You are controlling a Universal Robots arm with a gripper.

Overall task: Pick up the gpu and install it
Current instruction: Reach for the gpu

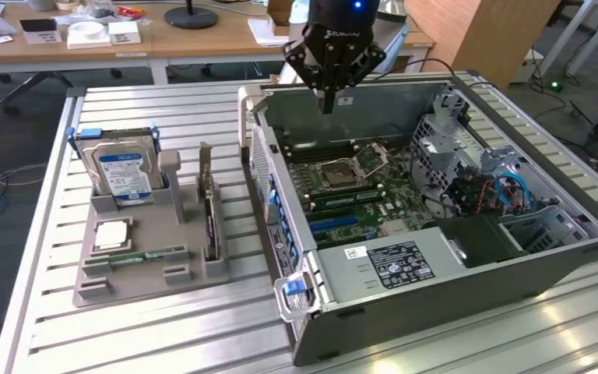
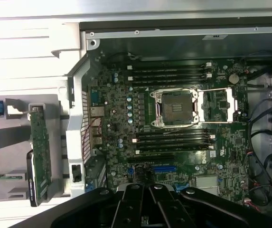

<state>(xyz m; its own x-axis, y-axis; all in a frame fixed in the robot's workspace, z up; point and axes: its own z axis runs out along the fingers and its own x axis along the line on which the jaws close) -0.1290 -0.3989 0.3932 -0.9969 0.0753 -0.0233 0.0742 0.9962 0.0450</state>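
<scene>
- The black two-fingered end effector is hanging with its fingers pressed fully together, and it is gripping nothing.
- It is hovering above the far end of the open grey metal computer case, with the green motherboard lying directly beneath it.
- The gpu, a thin dark rectangular card with a pale silver bracket at one end, is standing on edge in the grey moulded plastic holder. It is sitting well apart from the end effector, lower down and off to the exterior view's left, outside the case wall.
- To my eye, the job is sitting at its very opening step: the pick-up is not yet begun and the card is untouched.
- I'm judging that a pick-up is calling for the fingers to part, a line-up over the card's narrow top edge, and a straight lift clear of the holder's slot.
- Counting what is lying out on the ribbed silver metal worktop: one gpu, one silver hard drive with a blue label, one square silver processor chip, one short narrow green memory stick, one holder carrying all four, one computer case, and one end effector.
</scene>
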